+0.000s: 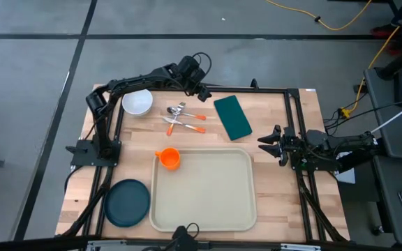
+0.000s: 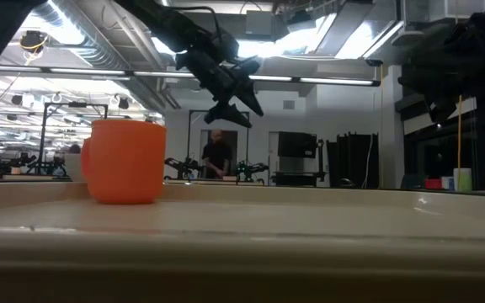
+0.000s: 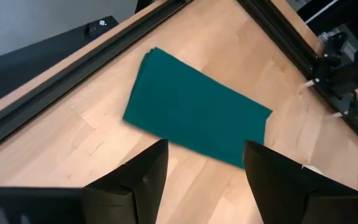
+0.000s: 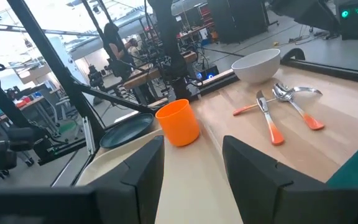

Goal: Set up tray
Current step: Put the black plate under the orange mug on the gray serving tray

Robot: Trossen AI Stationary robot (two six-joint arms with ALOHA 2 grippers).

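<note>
Tray (image 1: 208, 209) lies flat on near-centre of table (image 1: 271, 139); judged stiff, light, smooth plastic, likely slippery; best pinched at raised rim. Holds only orange cup (image 1: 169, 158), at far-left corner. White bowl (image 1: 137, 103) appears empty; teal plate (image 1: 127, 202) bare, just left of tray. Left gripper (image 3: 204, 174) spread, empty, just off green napkin's far-left corner. Right gripper (image 4: 191, 163) spread, empty, at table's right edge.

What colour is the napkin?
Dark teal-green napkin, plain, no pattern; clearest in the left wrist view.
</note>
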